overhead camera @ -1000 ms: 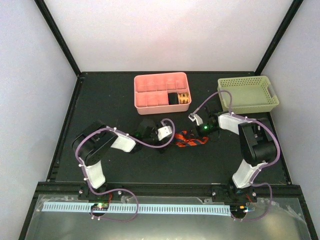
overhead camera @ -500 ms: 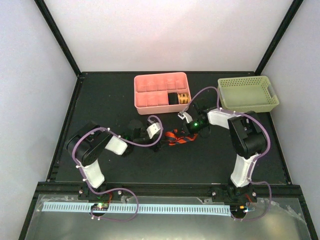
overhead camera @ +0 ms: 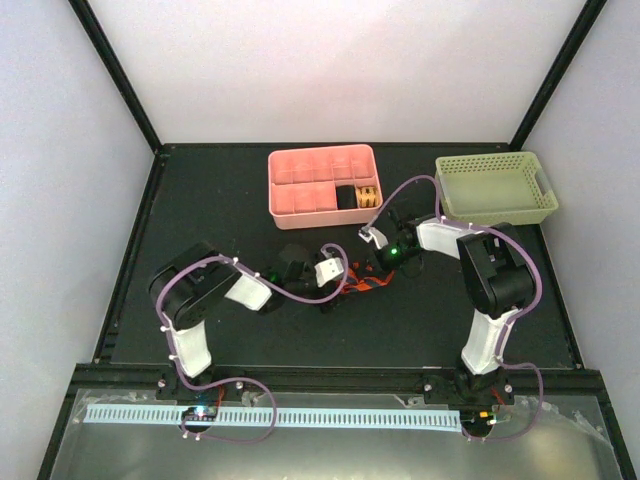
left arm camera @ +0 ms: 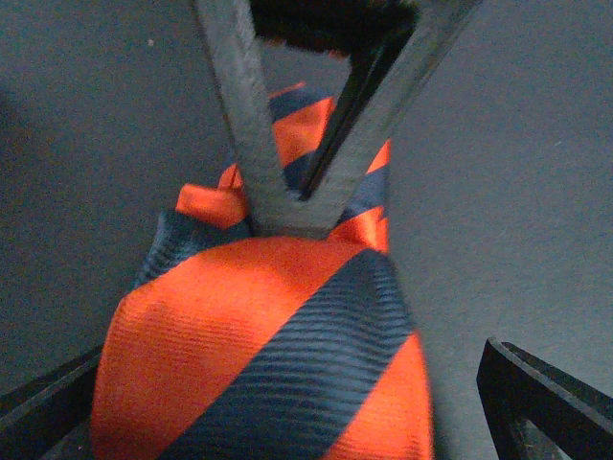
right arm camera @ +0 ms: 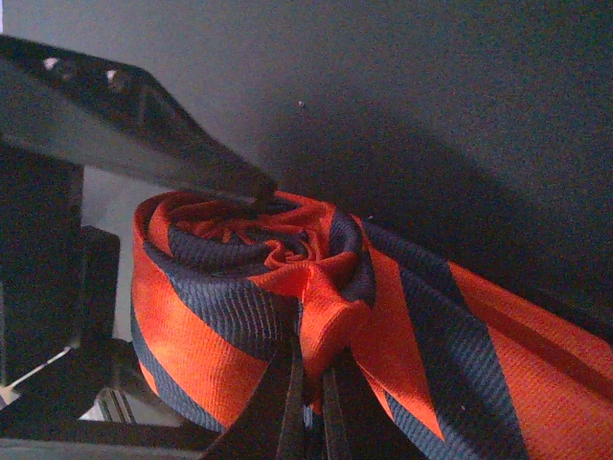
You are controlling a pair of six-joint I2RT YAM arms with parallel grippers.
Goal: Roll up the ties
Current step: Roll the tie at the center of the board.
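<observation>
Currently rolling the tie [left arm camera: 268, 355], partly coiled.
Core: right gripper [right arm camera: 308, 402] is pinching it closed; left gripper [left arm camera: 292, 383] is straddling the tie, wide open; keeping tension even is advisable.

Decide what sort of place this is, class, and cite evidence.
Probably a robotics lab test cell: left arm and right arm bolted to a black table, white walls enclosing it, pink tray and green basket as props.
</observation>
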